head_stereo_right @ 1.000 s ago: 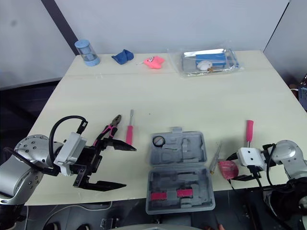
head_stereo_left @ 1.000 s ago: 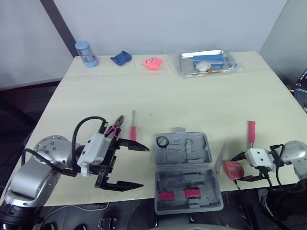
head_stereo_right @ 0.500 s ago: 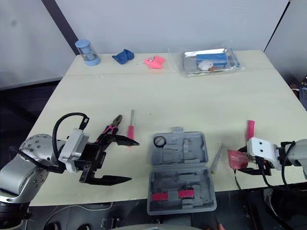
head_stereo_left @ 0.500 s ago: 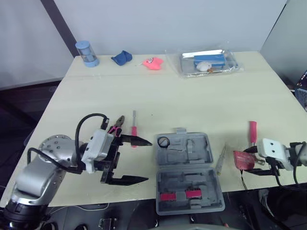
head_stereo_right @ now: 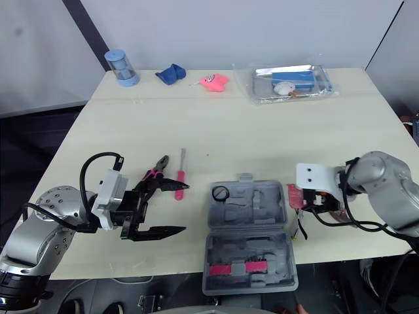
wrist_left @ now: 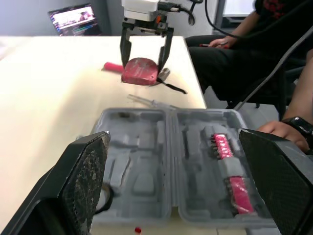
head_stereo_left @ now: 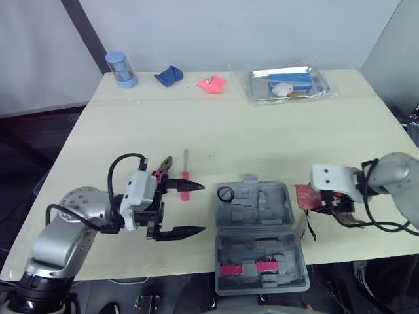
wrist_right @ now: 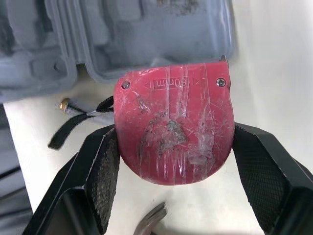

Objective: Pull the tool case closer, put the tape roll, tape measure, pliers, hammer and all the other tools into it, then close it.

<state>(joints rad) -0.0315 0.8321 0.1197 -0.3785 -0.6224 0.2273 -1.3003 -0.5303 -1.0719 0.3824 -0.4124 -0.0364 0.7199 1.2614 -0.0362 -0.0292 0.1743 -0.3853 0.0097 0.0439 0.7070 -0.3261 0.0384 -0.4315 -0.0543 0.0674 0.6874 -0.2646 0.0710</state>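
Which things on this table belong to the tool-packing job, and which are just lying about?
Job: tool case, lying open; tape measure, held in the right tool; pliers; red screwdriver.

Lying about, along the far edge: blue canister; blue cloth; pink toy; clear plastic pack.

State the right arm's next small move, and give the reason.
Probably carry the tape measure toward the robot's left, over the tool case, and lower it into a free recess. The right gripper is shut on the tape measure just beside the case's right edge, and the case lies open.
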